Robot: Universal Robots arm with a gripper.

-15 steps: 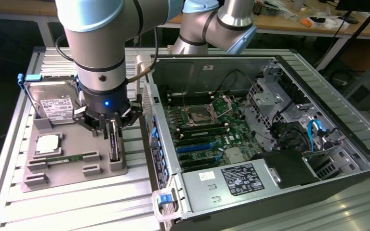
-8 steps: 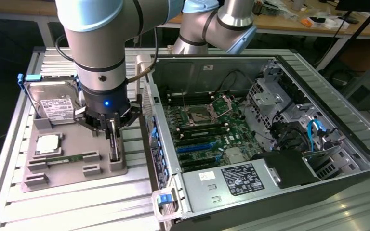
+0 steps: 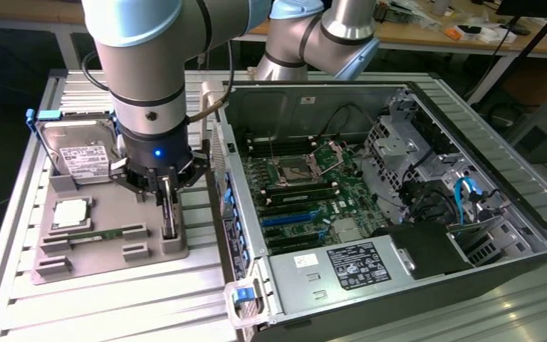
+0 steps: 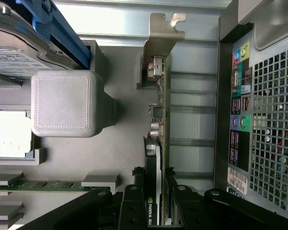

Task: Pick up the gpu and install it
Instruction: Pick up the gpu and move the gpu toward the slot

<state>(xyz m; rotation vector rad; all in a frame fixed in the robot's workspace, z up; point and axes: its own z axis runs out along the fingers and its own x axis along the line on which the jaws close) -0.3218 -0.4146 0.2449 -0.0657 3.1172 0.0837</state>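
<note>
While the gpu stands on edge, the gripper clamps it.

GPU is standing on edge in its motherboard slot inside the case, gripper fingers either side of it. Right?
Not quite. The gpu stands on edge in the grey holder outside the case, not in a motherboard slot. The exterior view shows this. The gripper does have its fingers either side of it.
</note>
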